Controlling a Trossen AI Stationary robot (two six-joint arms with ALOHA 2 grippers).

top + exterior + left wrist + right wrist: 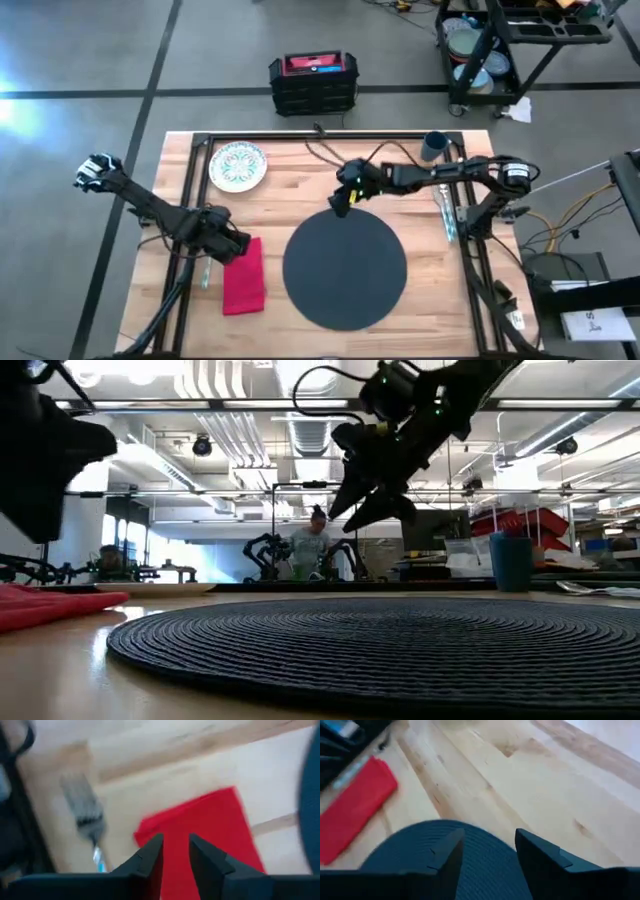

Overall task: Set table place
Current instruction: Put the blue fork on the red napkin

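The round dark mat [345,268] lies flat on the wooden table [300,185], and everything else sits around it. The red napkin [243,275] lies just beside the mat on the left arm's side, not touching it. The patterned plate [238,166] sits well apart from the mat, toward the far left corner of the table. The blue cup [435,146] stands upright at the far right corner, and some silver cutlery [444,212] lies near the right rail; which pieces cannot be told.

The right gripper [343,203] hangs in the air above the mat's far edge, its fingers [447,857] spread apart with nothing between them. The left gripper [238,247] hovers over the far end of the napkin, its fingers [150,857] a narrow gap apart and holding nothing. A fork [85,812] lies beside the napkin, on the side away from the mat.
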